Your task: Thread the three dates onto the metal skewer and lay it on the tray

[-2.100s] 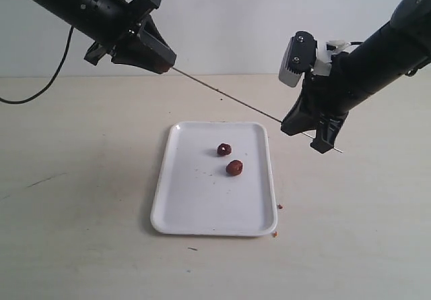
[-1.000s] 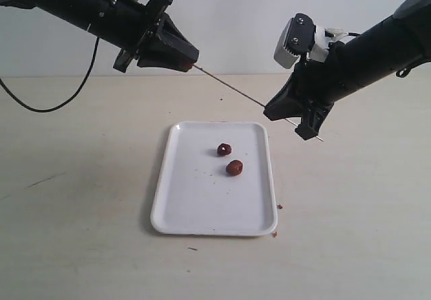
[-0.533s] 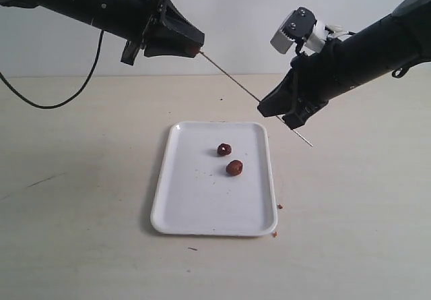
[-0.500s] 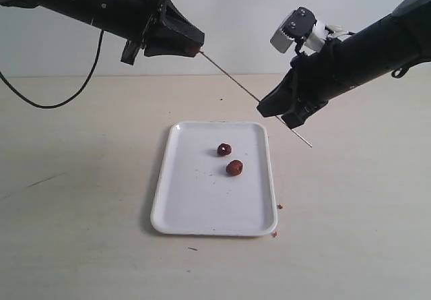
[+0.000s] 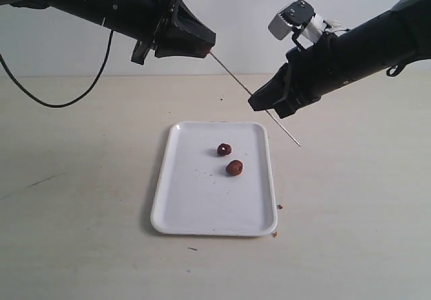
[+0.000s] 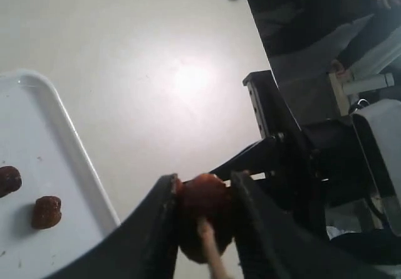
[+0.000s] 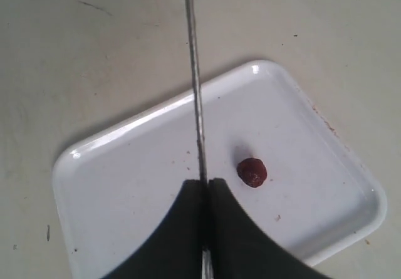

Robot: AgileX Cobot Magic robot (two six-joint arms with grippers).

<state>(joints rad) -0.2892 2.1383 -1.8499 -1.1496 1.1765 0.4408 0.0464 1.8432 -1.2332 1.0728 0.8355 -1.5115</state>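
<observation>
Above the far edge of the white tray [image 5: 202, 205]: found the metal skewer [image 5: 236, 79] carried in the air, clamped between the closed jaws of the right gripper [image 5: 259, 103] partway along its length. Traced its long axis sloping from high on the left down to the right, with the free end past the tray's far right corner. At the upper end, found the left gripper [image 5: 202, 42] pinched on one date [image 6: 203, 194]. Noted a blurred pale rod leaving that date on the wrist side; judged the tip already through it, though cannot confirm. Counted two loose dates [image 5: 224, 150] [image 5: 234, 168] on the tray, close together, below both grippers and towards the far side. Judged the right gripper nearer them, but committed to the skewer.
</observation>
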